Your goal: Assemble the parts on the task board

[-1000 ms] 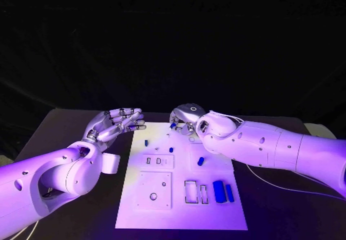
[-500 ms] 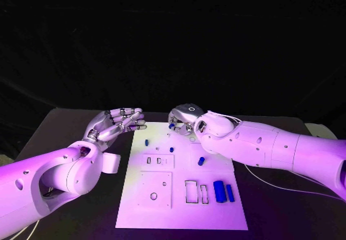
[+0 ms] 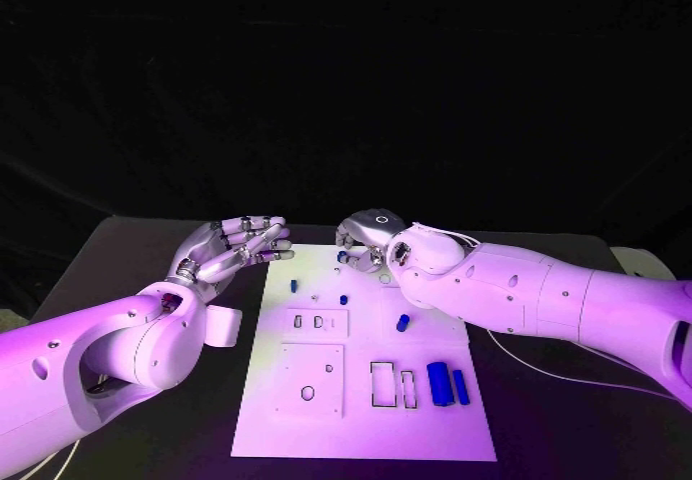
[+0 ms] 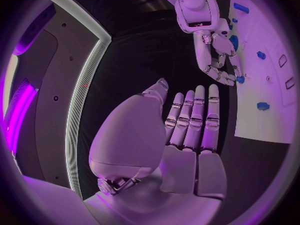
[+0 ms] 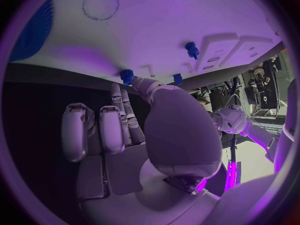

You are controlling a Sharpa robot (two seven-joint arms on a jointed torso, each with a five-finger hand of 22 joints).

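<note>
The white task board (image 3: pixel 361 420) lies in the middle of the table. My right hand (image 3: pixel 366 240) hovers over its far edge and pinches a small blue part (image 3: pixel 343 255) between thumb and a finger; that part (image 5: pixel 127 76) sits at the fingertips (image 5: pixel 119 92), close to the board (image 5: pixel 187 15). My left hand (image 3: pixel 235 246) is held up beside the board's far left corner, fingers apart and holding nothing. From the left wrist, the left hand (image 4: pixel 187 130) faces the right hand (image 4: pixel 215 55) and its blue part (image 4: pixel 240 79).
Small blue pegs (image 3: pixel 293 285) (image 3: pixel 343 298) (image 3: pixel 402 322) are on the board's far half. Two longer blue pieces (image 3: pixel 438 383) (image 3: pixel 460 386) lie beside narrow slots (image 3: pixel 382 383). Recessed panels (image 3: pixel 310 378) fill the near left. A cable (image 3: pixel 577 375) trails on the table right of the board.
My right hand has eased slightly to the left over the board's far edge, still pinching the blue part. The left hand has stayed in place.
</note>
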